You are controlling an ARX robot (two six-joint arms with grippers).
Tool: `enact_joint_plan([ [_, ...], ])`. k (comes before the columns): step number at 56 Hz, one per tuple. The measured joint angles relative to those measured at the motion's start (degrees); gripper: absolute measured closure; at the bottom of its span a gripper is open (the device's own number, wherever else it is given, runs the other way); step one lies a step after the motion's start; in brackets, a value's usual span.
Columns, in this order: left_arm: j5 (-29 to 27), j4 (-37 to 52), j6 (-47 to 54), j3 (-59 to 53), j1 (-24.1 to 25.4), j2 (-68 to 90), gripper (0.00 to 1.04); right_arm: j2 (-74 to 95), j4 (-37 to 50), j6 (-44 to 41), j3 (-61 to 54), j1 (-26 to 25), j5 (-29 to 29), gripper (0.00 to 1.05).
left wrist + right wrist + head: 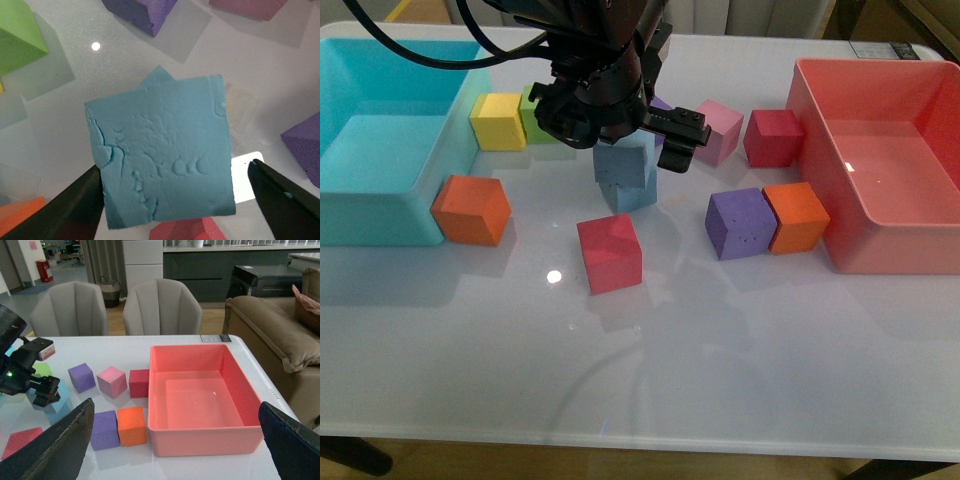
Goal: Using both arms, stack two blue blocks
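Blue blocks (pixel 625 172) stacked beneath left gripper (pixel 175 200); jaws apart.

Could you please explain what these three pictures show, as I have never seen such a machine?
It is a robot with two black arms, each ending in a claw. The wide picture comes from a camera above the table, apart from the robot; the other two from cameras on its wrists. On the white table lie coloured foam cubes between a turquoise bin and a pink bin. The left claw hangs over the upper blue block, which rests askew on the lower blue block; its fingers sit beside it, open. The right claw is open and empty, above the table.
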Motion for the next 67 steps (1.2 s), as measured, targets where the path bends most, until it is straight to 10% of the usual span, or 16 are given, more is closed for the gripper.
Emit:
enact_joint_plan([
  [38, 1.81, 13.22, -1.70, -35.04, 3.39, -38.05, 0.09, 0.00, 0.00, 0.00, 0.00, 0.00, 0.00, 0.09],
  [44, -12.66, 42.62, 1.75, -51.54, 4.13, -48.74, 0.28, 0.00, 0.00, -0.02, 0.00, 0.00, -0.02, 0.09],
  [50, -13.29, 59.45, 2.95, -64.06, 7.41, -59.08, 0.46, 0.00, 0.00, 0.00, 0.00, 0.00, 0.11, 0.09],
  [67, -5.95, 64.52, 3.63, -83.21, 14.60, -72.39, 1.03, 0.00, 0.00, -0.02, 0.00, 0.00, 0.00, 0.09],
])
